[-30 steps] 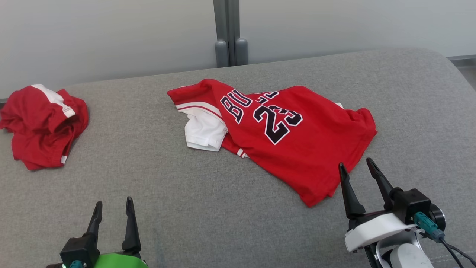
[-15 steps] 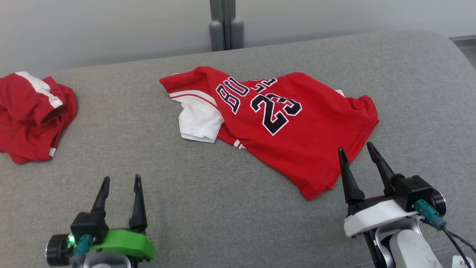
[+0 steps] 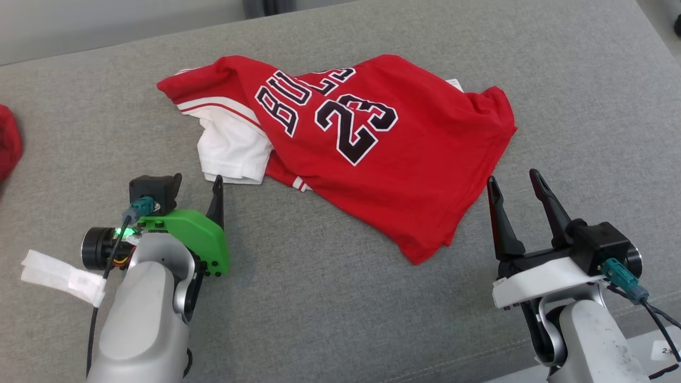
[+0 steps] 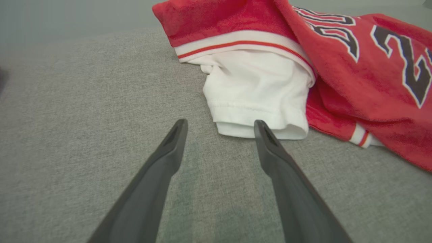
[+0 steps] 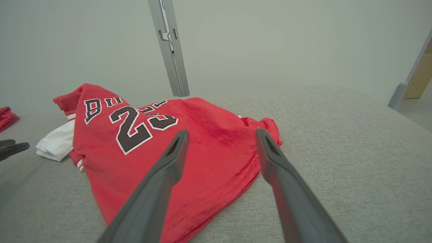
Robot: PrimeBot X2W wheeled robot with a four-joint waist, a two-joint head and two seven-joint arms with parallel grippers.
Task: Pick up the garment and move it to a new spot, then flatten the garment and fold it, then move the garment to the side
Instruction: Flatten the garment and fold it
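Observation:
The garment (image 3: 372, 159) is a red jersey with "23" in black and a white sleeve (image 3: 234, 154), lying crumpled in the middle of the grey cushion (image 3: 330, 298). My left gripper (image 3: 197, 183) stands open just short of the white sleeve; in the left wrist view its tips (image 4: 220, 122) sit at the sleeve's (image 4: 256, 87) hem, apart from it. To the right of the jersey's lower corner, my right gripper (image 3: 512, 176) is open with nothing in it. In the right wrist view that gripper (image 5: 221, 131) hovers over the garment's (image 5: 135, 141) hem.
A second red cloth (image 3: 8, 143) lies at the cushion's far left edge. A grey post (image 5: 172, 50) stands against the pale wall behind. The cushion's right end curves down near a wooden piece (image 5: 422, 74). A white tag (image 3: 58, 276) hangs off my left arm.
The head camera has tipped down and turned, shifting the whole picture. My left gripper has come forward to the white sleeve. The right gripper edged forward beside the hem. Both stay open.

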